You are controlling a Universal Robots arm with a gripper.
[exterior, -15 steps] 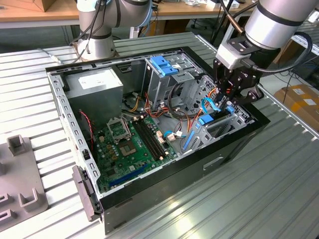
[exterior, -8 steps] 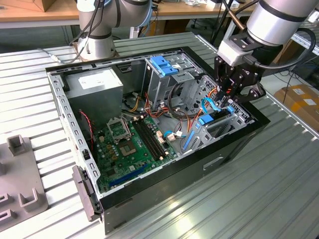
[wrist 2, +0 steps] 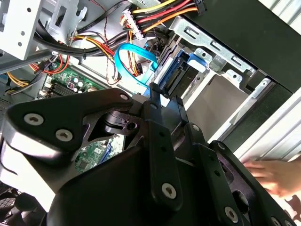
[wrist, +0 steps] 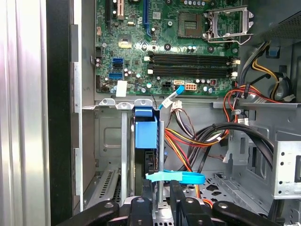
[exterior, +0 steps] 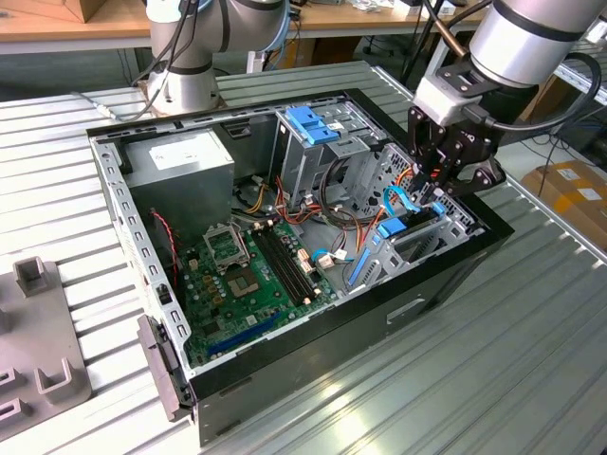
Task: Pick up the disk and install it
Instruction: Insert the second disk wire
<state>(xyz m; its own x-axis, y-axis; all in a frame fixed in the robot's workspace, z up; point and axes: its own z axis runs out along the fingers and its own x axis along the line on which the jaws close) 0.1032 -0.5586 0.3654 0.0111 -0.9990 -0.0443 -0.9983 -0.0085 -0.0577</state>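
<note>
1. The exterior view stands off the counter (exterior: 455,379), high and to one side. It looks down aslant on the whole open computer case (exterior: 332,341), with the claw (exterior: 438,194) toward the exterior view's right.
2. The first wrist view looks straight down past the claw (wrist: 160,207) into the case, close in.
3. The second wrist view peers from just behind the claw (wrist 2: 164,96), nearer still and tilted.
4. All three share the motherboard (exterior: 256,275) (wrist: 188,52) (wrist 2: 70,82) and the blue cable loop (exterior: 398,204) (wrist: 176,177) (wrist 2: 134,61).

disk (wrist: 146,134) | blue carrier, dark body | upright on edge | in drive bay
</note>
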